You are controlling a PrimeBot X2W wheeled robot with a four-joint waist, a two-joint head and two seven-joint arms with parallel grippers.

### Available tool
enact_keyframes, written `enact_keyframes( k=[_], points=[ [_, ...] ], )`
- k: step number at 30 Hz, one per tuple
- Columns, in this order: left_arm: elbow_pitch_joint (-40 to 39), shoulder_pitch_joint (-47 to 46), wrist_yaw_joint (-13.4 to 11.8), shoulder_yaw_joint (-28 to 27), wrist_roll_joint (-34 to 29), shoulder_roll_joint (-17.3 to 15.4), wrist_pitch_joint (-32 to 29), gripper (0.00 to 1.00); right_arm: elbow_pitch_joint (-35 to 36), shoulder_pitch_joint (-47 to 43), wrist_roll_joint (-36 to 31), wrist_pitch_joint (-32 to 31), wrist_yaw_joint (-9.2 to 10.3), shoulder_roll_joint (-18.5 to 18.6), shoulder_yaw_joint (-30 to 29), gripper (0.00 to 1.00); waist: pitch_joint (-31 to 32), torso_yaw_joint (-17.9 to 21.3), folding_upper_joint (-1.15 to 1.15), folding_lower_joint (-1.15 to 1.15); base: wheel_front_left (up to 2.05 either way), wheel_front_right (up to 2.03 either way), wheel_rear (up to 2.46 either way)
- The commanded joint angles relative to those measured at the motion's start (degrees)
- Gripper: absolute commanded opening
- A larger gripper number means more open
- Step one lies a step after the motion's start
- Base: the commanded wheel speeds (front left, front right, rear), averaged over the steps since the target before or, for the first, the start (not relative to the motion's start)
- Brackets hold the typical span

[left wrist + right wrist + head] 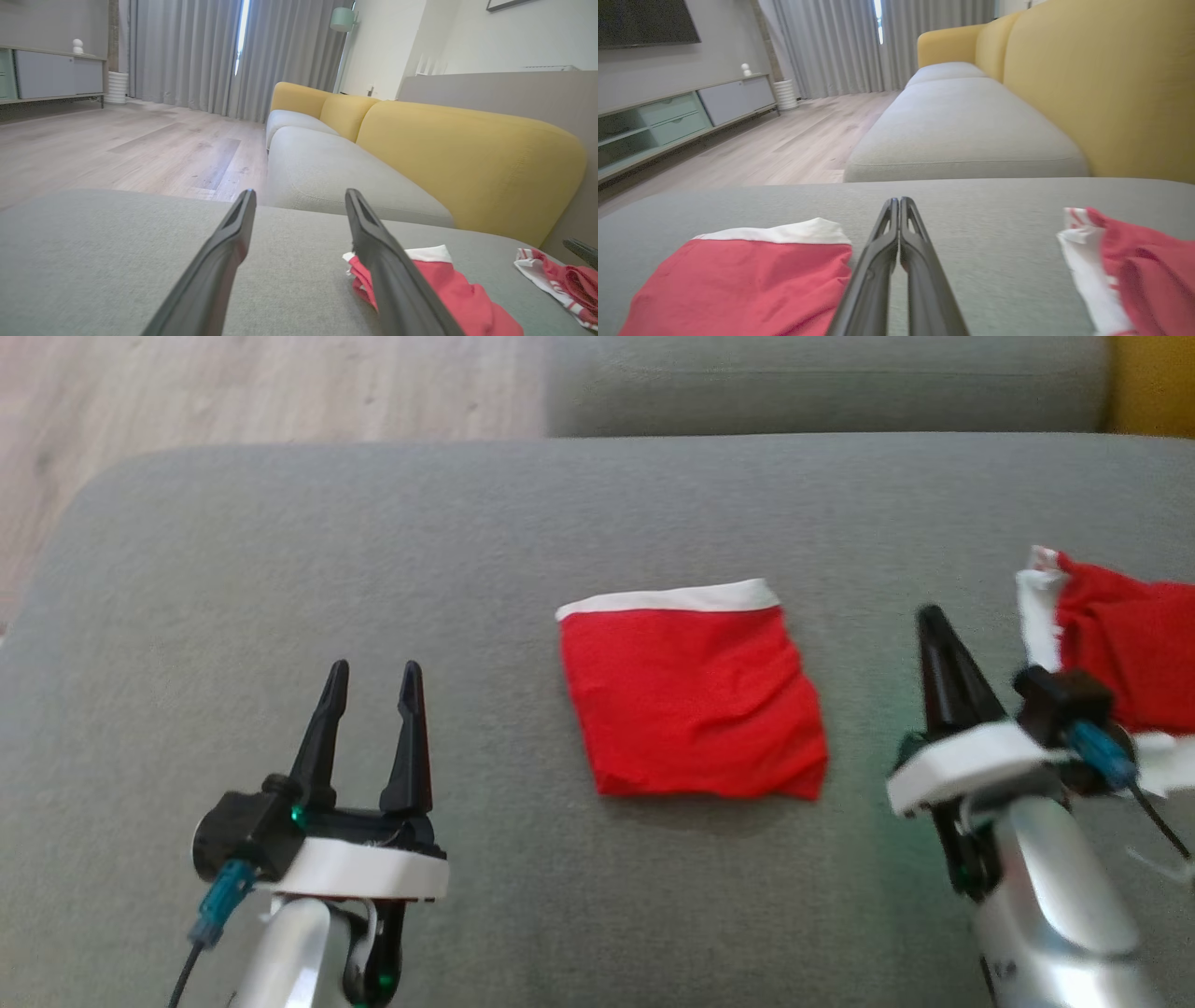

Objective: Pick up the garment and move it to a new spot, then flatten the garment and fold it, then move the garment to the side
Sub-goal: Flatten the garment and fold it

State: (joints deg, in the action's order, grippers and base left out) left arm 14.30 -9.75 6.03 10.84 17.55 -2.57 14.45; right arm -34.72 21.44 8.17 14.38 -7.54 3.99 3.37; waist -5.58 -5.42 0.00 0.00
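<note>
Fingers, left gripper (374, 668): wide apart, empty.
Fingers, right gripper (899, 201): pressed together.
Folded red garment (691, 700): on grey cushion (373, 551), between grippers.
Crumpled red-white garment (1125, 635): beside right gripper, possibly touching.

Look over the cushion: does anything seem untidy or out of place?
The folded red garment lies flat in the middle. The second red garment at the far right is crumpled, its white trim twisted, beside the right gripper.

Two red garments (693, 700) (1125, 644), two tools (373, 670) (932, 621)
</note>
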Motion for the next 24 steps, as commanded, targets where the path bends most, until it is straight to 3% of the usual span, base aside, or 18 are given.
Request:
enact_keyframes(
  k=[1,6,7,8,9,24],
  points=[
    [-2.3,-0.9,-0.2,-2.5,-0.5,-0.3,0.5,1.0,4.0,-0.3,-0.8,0.6,0.05,-0.5,0.2,0.0,1.1,2.0,0.0,0.0,0.0,0.0,0.0],
    [-1.8,0.2,-0.3,-3.0,-0.6,-0.3,0.5,1.0,9.6,-6.4,-1.7,0.6,0.05,-0.9,-1.5,0.0,2.0,4.0,0.0,0.0,0.0,0.0,0.0],
    [-1.6,0.6,-0.3,-3.1,-0.6,-0.3,0.5,1.0,10.6,-7.4,-1.6,0.6,0.05,-0.9,-1.8,0.05,2.2,4.3,0.0,0.0,0.0,0.0,0.0],
    [-1.3,0.9,-0.3,-3.2,-0.6,-0.3,0.5,1.0,11.7,-8.4,-1.7,0.6,0.05,-1.0,-1.9,0.63,2.3,4.6,0.0,0.0,0.0,0.0,0.0],
    [-1.0,1.2,-0.3,-3.3,-0.6,-0.3,0.5,1.0,12.7,-9.4,-1.8,0.6,0.05,-1.0,-1.9,1.0,2.5,4.8,0.0,0.0,0.0,0.0,0.0],
    [0.5,2.1,-0.5,-3.0,-0.1,-0.3,0.5,1.0,16.3,-12.8,0.8,0.6,0.05,-1.1,-0.9,1.0,2.4,4.8,0.0,0.0,0.0,0.0,0.0]
  ],
)
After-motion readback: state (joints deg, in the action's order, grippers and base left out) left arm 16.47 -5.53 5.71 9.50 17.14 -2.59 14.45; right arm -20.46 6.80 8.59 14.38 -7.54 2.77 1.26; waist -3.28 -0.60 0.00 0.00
